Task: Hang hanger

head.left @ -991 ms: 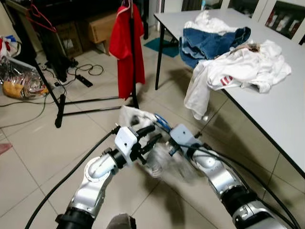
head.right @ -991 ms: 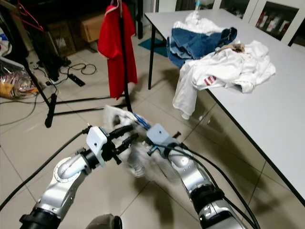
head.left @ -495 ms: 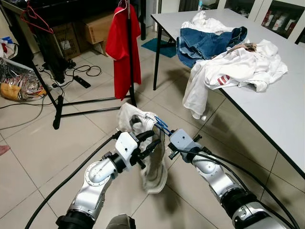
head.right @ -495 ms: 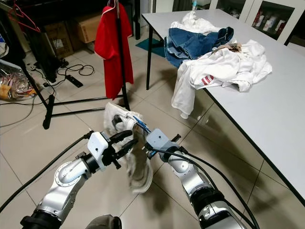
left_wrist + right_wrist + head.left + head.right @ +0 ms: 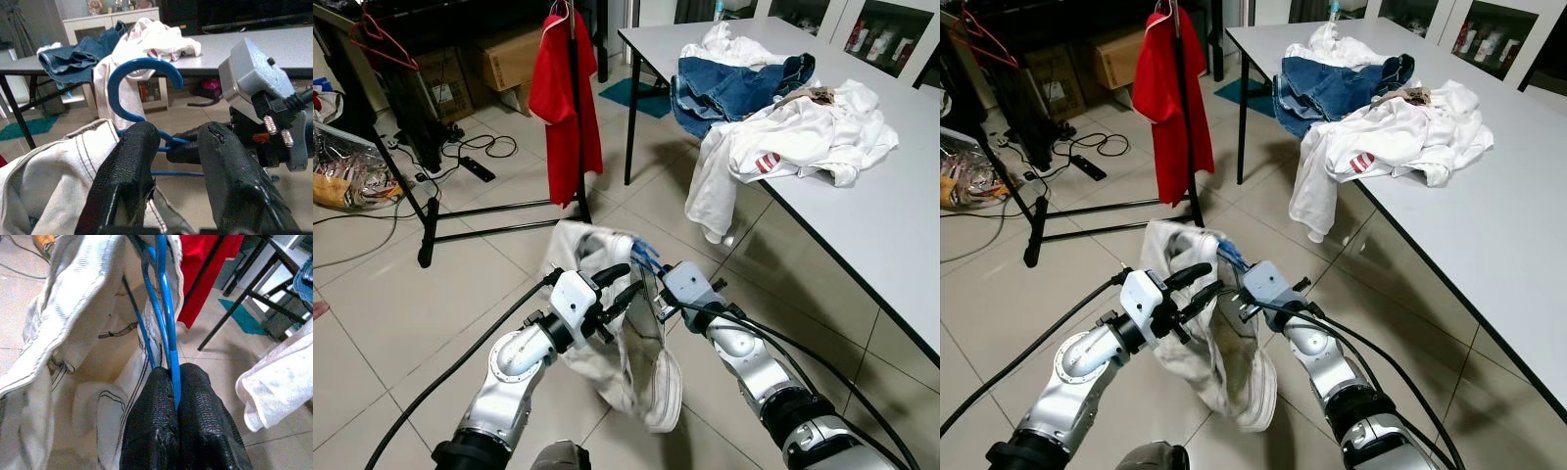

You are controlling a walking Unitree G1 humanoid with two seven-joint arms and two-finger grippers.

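Plainly, the main risk is the white garment (image 5: 626, 333) sliding off the blue hanger (image 5: 165, 328) on the way to the rack (image 5: 576, 108) at upper left, since it droops low and loose; the right tool (image 5: 658, 311), lower centre, is clenched on the hanger wire, forearm angled up and inward; the left tool (image 5: 612, 289), fingers parted, points at the cloth beside it.

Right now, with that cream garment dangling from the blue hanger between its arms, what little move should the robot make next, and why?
Probably raise the blue hanger and carry it toward the clothes rack. The right gripper is clamped on the hanger's wire, the cream garment hangs low near the floor, and the rack with the red shirt stands some way ahead. The left gripper is open beside the hook.
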